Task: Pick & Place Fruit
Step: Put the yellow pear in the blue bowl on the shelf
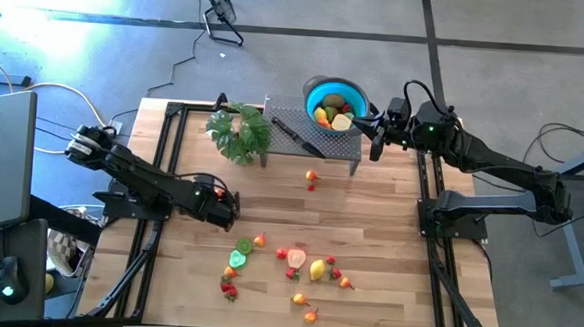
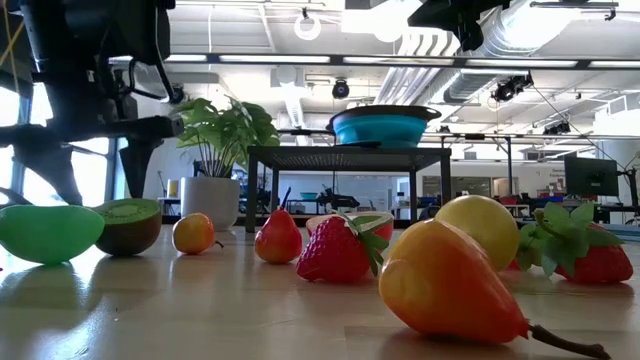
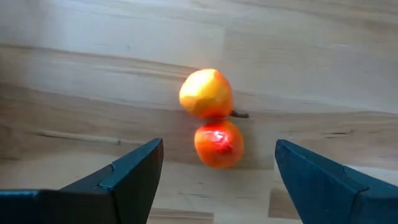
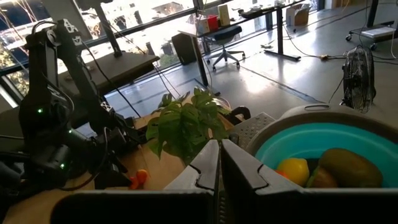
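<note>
Small toy fruits lie scattered on the near half of the wooden table [image 1: 386, 289]: a lemon [image 1: 317, 270], a green lime half [image 1: 238, 259], strawberries [image 1: 229, 290] and orange pieces [image 1: 301, 300]. A yellow-orange fruit [image 3: 206, 93] and a red one [image 3: 219, 144] lie side by side mid-table, ahead of my open, empty left gripper [image 1: 232, 206], which hovers apart from them. The blue bowl [image 1: 321, 89] stands on a dark rack [image 1: 341, 144] at the far edge and holds several fruits [image 4: 348, 167]. My right gripper [image 4: 219, 163] is shut and empty, just right of the bowl.
A bushy green potted plant [image 1: 240, 131] stands at the rack's left end. A black-handled knife [image 1: 295, 137] lies on the rack beside the bowl. In the low view a pear-shaped orange fruit [image 2: 445, 285] lies nearest, with a kiwi half [image 2: 128, 225] at the left.
</note>
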{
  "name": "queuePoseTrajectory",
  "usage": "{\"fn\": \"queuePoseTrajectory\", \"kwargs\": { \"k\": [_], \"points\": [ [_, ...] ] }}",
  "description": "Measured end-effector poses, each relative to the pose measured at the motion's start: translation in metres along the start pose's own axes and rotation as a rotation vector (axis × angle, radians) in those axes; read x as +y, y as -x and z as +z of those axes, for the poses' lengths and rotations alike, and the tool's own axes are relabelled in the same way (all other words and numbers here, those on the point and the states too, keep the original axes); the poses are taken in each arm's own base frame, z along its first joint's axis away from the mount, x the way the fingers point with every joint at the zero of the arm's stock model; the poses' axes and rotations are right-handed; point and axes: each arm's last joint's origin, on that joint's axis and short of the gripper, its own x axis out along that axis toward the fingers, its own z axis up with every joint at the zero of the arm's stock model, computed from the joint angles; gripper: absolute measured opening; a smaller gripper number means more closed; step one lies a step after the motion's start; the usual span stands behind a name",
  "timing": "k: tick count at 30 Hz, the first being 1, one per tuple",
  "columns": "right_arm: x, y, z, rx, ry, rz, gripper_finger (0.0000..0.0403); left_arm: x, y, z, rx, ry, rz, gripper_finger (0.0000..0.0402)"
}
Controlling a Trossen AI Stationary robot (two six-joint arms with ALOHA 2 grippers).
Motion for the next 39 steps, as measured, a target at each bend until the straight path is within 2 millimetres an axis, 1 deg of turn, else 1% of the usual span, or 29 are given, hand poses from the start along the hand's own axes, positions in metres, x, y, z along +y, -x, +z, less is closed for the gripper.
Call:
{"fn": "queuePoseTrajectory", "kwargs": {
  "k": [6, 17, 27, 31, 39],
  "points": [
    [0.0, 0.0, 0.0, 0.003, 0.0, -0.001, 0.0009, -0.005, -0.012, -0.009, 0.006, 0.014, 0.02, 0.0303],
    [0.0, 0.0, -0.001, 0.008, 0.0, -0.001, 0.0009, -0.007, -0.025, -0.016, -0.016, 0.049, 0.06, 0.0303],
    [0.0, 0.0, -0.001, 0.019, -0.001, 0.02, 0.0009, -0.008, -0.03, -0.019, -0.032, 0.091, 0.071, 0.0302],
    [0.0, 0.0, -0.002, 0.022, -0.001, 0.021, 0.0009, -0.007, -0.03, -0.019, -0.034, 0.104, 0.073, 0.0281],
    [0.0, 0.0, -0.002, 0.022, 0.0, 0.021, 0.0009, -0.006, -0.031, -0.018, -0.035, 0.104, 0.081, 0.0201]
  ]
}}
